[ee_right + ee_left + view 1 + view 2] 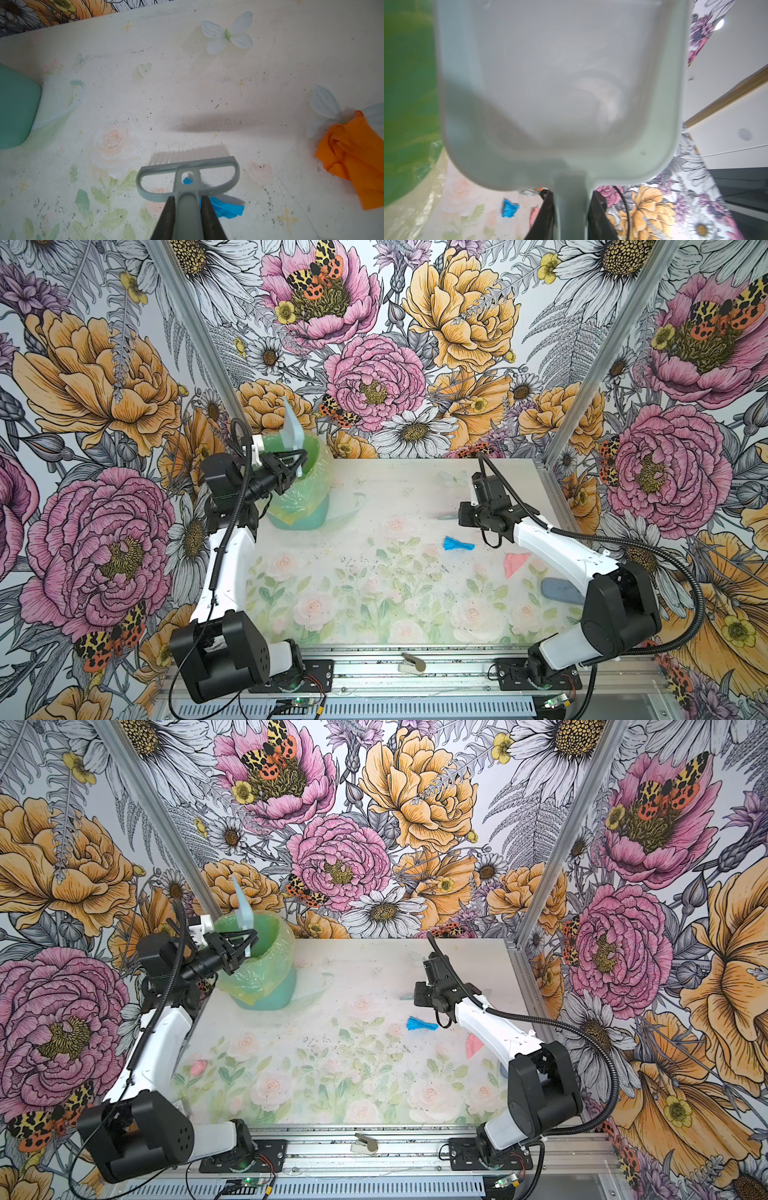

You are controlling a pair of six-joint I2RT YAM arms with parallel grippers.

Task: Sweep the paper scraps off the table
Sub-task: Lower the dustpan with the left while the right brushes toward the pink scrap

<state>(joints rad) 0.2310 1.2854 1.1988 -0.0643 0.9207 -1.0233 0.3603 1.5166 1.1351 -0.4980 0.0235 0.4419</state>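
Left side in dump pose, right side has the brush staged.
Left jaws clamped on the dustpan [291, 423] handle, with the pan tipped steeply over the lined bin [305, 497] just ahead so the load slides out; pan looks empty. Right jaws shut on the brush [188, 172] handle, bristles apparently lifted off the surface [374, 489]. Blue scrap [226, 207] lies under those jaws, orange scrap [353, 158] out to the side, pink scrap [515, 564] behind.

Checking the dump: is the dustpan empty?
Empty. In the left wrist view the dustpan shows a bare inside; it stands upright over the bin.
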